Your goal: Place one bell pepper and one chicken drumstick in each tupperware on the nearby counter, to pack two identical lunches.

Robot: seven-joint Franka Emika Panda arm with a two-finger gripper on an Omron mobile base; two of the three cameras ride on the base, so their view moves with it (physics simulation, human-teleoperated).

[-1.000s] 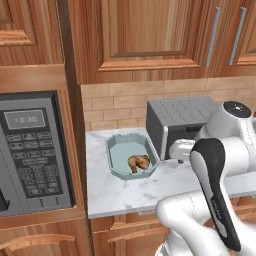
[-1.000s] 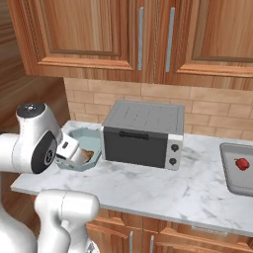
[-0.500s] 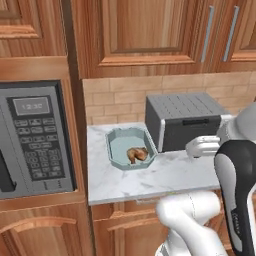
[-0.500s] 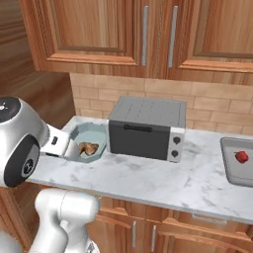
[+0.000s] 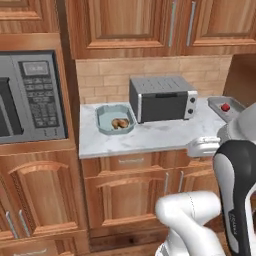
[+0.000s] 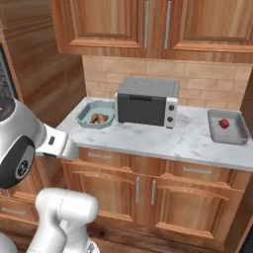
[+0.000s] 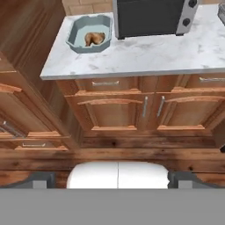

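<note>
base backed off; grey tupperware (image 5: 227,107) now fully visible

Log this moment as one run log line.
tool: open, empty | teal tupperware: drumstick inside | grey tupperware: bell pepper inside | toaster oven between

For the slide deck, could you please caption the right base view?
Marble counter with a drumstick in the teal tupperware, toaster oven mid-counter, and a red pepper in the grey tupperware.

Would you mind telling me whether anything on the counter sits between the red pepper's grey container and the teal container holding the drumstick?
Yes: the toaster oven stands on the counter between the grey container and the teal container.
</note>
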